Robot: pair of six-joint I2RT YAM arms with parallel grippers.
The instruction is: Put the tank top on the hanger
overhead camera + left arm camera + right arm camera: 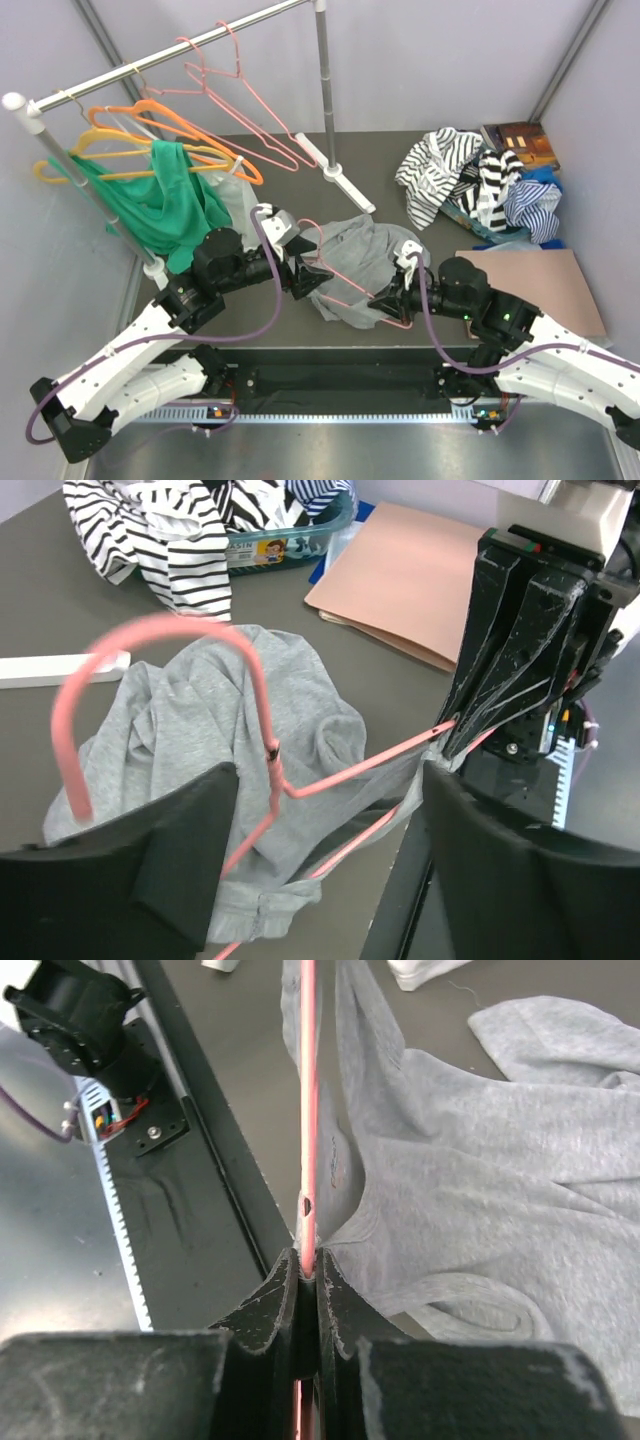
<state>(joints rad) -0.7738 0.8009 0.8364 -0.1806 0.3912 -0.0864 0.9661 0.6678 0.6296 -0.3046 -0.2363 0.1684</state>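
Observation:
The grey tank top (365, 255) lies crumpled on the dark table between my two arms. The pink wire hanger (338, 272) lies across it, hook (150, 640) toward the left. My right gripper (393, 297) is shut on the hanger's wire (308, 1160) at one corner. Grey fabric (480, 1180) is drawn up beside that wire, right against the jaws. My left gripper (325, 810) is open. Its fingers (190, 860) stand wide apart on either side of the hanger's neck (272, 750) and a fold of the top (230, 710), gripping neither.
A clothes rail (150, 65) at the back left carries orange (170, 125), yellow and spare pink hangers (250, 100), plus a green garment (160, 205). Its foot (345, 185) lies on the table. Striped clothes (470, 180) fill a basket at back right, beside a brown board (530, 285).

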